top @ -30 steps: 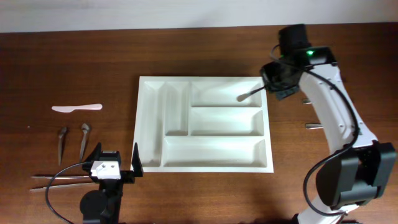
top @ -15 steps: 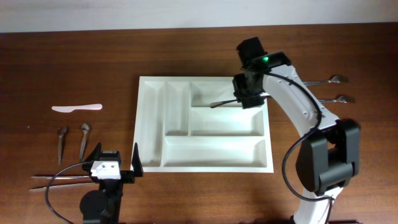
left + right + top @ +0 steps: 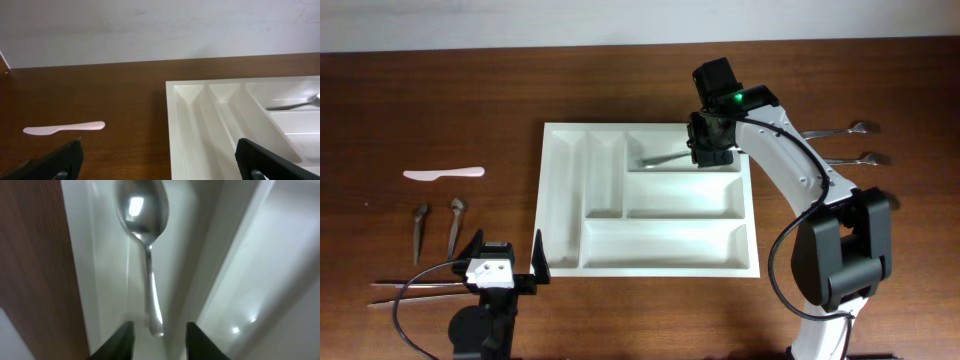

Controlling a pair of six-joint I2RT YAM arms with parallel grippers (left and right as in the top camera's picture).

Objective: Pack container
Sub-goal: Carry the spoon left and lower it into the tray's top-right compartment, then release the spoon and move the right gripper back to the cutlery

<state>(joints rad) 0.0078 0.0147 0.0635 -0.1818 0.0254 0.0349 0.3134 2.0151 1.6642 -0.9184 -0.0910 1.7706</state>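
I read this as the placing step for 1 spoon (image 3: 148, 265). The container (image 3: 665, 245) sits at the centre of the overhead frame, its long compartment along the lower edge. The spoon lies in the medium compartment at the container's upper right, with its handle pointing toward the narrow slots on the left.

In the right wrist view, the right gripper (image 3: 159, 339) hangs just over the handle end. Its fingers (image 3: 122, 340) are spread, and the thin handle runs between them without touching either one that I can see. The picture is blurred, so I cannot tell for certain that the spoon rests flat on the compartment floor, though it looks let go.

The left gripper (image 3: 508, 255) sits at the lower left of the overhead frame, just off the container's lower left corner. Its jaws are wide apart and hold nothing.

My next move would be to lift the right arm straight up, so the fingers clear the handle and the divider wall without dragging the spoon. Then I would swing it toward the 3 metal pieces (image 3: 840, 130) lying at the right of the frame, well apart from the container.

At the left of the frame there is more to pack: a pale plastic knife (image 3: 443, 174), 2 small utensils (image 3: 420, 225) and thin sticks (image 3: 400, 290) near the lower left. By my reckoning the task is only at its start, with 4 compartments bare.
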